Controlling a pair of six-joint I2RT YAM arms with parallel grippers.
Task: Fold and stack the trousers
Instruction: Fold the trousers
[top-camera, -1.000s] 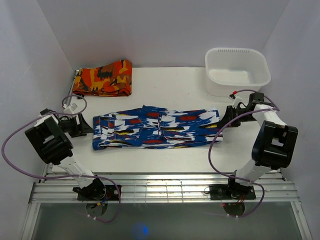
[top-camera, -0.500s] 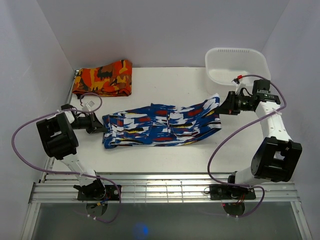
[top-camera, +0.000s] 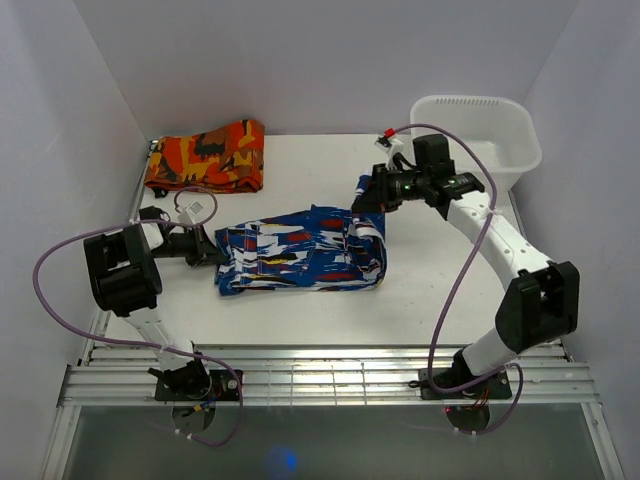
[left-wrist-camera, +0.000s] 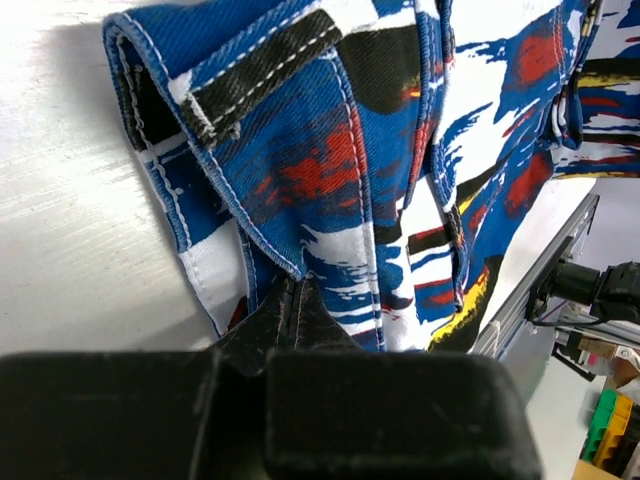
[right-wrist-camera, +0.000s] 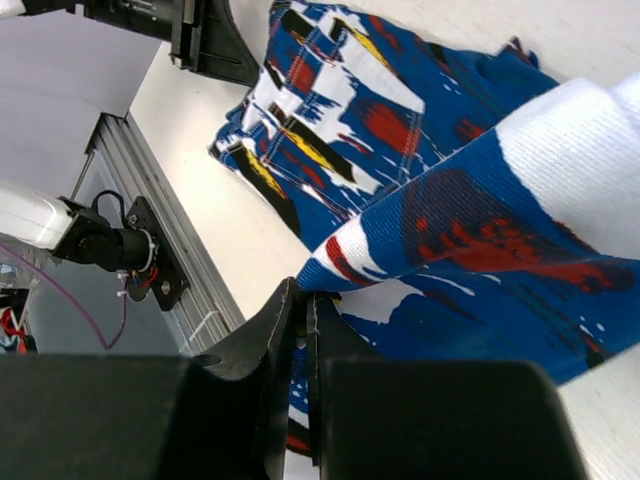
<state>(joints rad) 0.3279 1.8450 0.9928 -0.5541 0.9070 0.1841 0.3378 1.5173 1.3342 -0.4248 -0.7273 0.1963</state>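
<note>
A flat white tabletop (top-camera: 330, 165) sits in a booth of plain pale walls: a back wall (top-camera: 320, 60), a left wall (top-camera: 50, 150) and a right wall (top-camera: 600, 120). A slotted silver metal rail (top-camera: 320, 375) runs along its near edge. Below lies a grey-green floor strip (top-camera: 380, 440). The light is even, with faint shadows.
</note>
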